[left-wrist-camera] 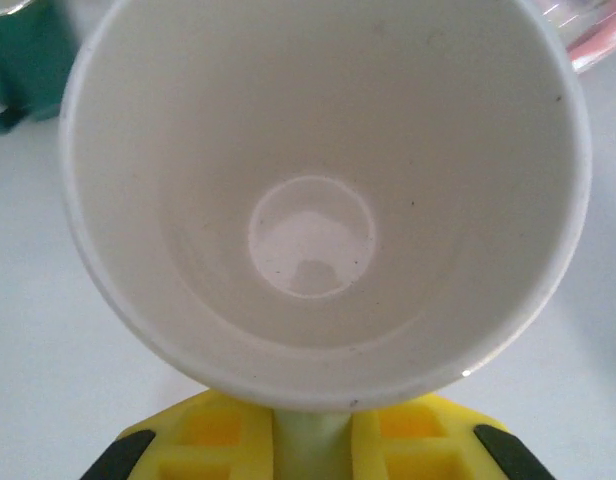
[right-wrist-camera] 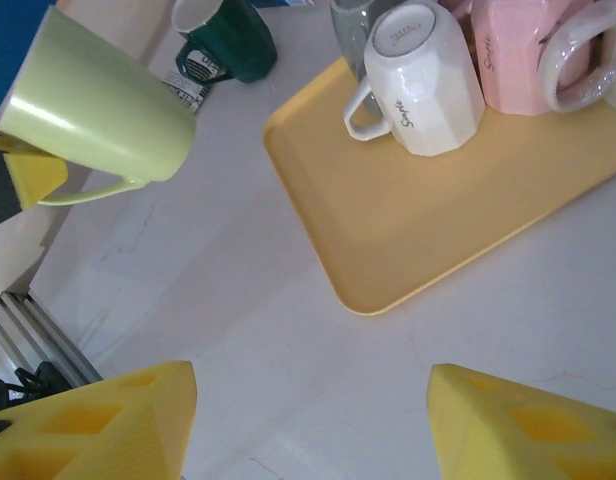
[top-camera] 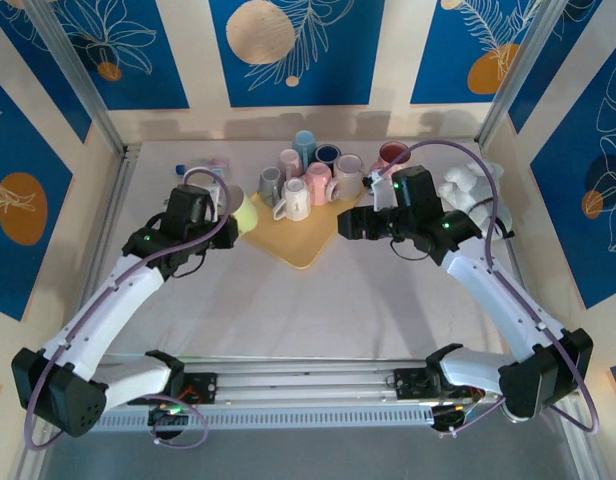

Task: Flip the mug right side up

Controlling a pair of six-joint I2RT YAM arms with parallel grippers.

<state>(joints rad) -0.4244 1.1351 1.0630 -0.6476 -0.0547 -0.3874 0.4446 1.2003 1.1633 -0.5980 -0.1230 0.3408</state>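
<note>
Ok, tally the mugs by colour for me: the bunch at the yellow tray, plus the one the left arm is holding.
pink mugs: 3
grey mug: 1
white mug: 1
light blue mug: 1
dark blue mug: 1
red mug: 1
pale green mug, held in the left gripper: 1
Total: 9

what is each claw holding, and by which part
The left claw grips the pale green mug by its handle; the right claw is open and empty.

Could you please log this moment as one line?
left gripper: shut on green mug, by handle, tilted | right gripper: open, empty
</note>
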